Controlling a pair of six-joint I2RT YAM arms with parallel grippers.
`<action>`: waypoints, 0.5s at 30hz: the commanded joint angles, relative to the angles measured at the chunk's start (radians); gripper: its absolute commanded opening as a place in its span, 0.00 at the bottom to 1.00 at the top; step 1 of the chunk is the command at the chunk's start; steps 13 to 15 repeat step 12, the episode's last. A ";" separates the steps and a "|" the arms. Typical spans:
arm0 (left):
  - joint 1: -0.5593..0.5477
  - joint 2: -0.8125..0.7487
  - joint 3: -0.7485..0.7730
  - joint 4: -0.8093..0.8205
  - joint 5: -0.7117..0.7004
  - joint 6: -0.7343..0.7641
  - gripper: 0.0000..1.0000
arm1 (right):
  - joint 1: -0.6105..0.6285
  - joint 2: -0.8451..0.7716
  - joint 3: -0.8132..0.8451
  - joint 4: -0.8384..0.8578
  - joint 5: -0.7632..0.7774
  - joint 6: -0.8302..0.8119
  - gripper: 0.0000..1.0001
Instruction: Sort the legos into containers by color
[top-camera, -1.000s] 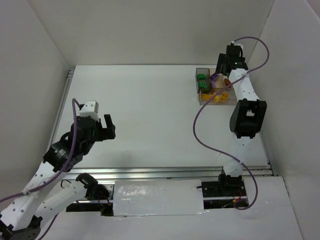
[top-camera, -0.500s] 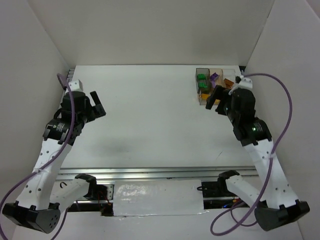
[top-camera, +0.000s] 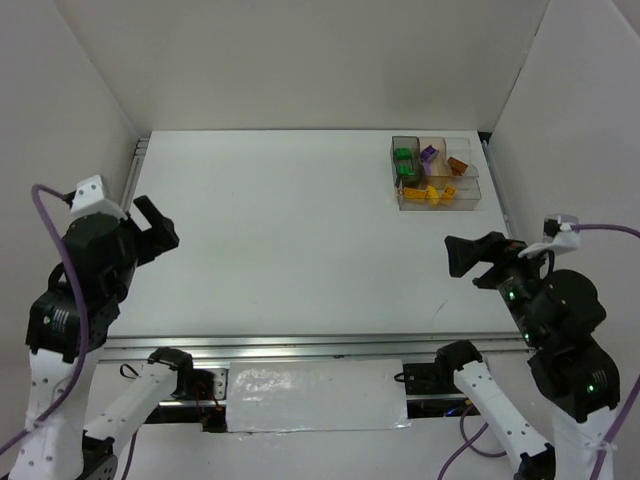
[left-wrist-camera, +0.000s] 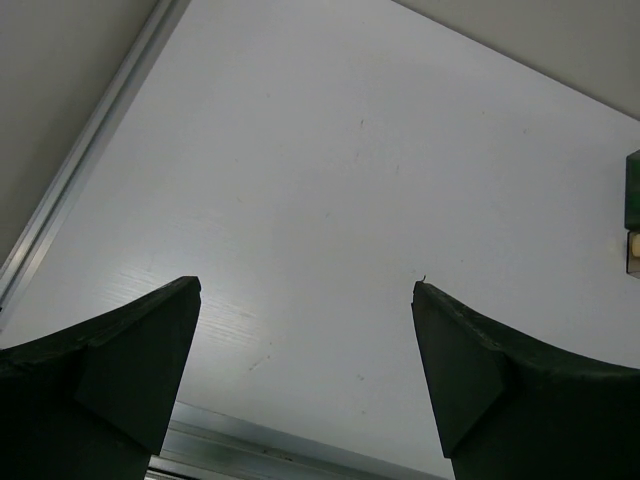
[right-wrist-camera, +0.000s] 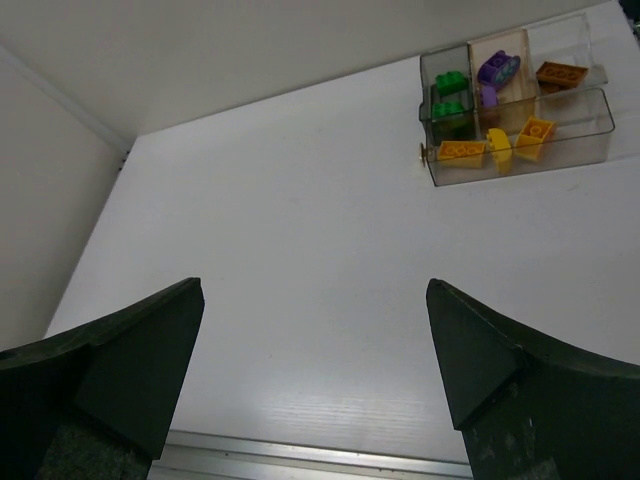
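Observation:
The clear divided tray (top-camera: 478, 198) stands at the table's far right and also shows in the right wrist view (right-wrist-camera: 601, 110). It holds green legos (right-wrist-camera: 446, 96), a purple lego (right-wrist-camera: 495, 73), a brown lego (right-wrist-camera: 560, 74) and yellow-orange legos (right-wrist-camera: 498, 145) in separate compartments. My left gripper (top-camera: 158, 226) is open and empty, raised over the left side of the table. My right gripper (top-camera: 470, 262) is open and empty, raised at the right, well short of the tray. No loose lego shows on the table.
White walls enclose the table on three sides. An aluminium rail (top-camera: 320, 345) runs along the near edge and another rail (top-camera: 135, 165) along the left. A sliver of the tray (left-wrist-camera: 632, 215) shows at the right edge of the left wrist view.
Both arms have pulled back toward their bases. The right gripper left the tray and moved near and right. The left gripper moved left and nearer.

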 joint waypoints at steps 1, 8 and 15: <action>0.007 -0.068 0.027 -0.085 -0.046 0.019 0.99 | 0.007 -0.057 0.047 -0.094 0.046 -0.036 1.00; 0.007 -0.157 0.007 -0.122 -0.069 0.011 1.00 | 0.004 -0.118 0.028 -0.119 0.085 -0.046 1.00; 0.007 -0.160 -0.008 -0.121 -0.066 0.011 1.00 | 0.004 -0.112 0.037 -0.127 0.086 -0.040 1.00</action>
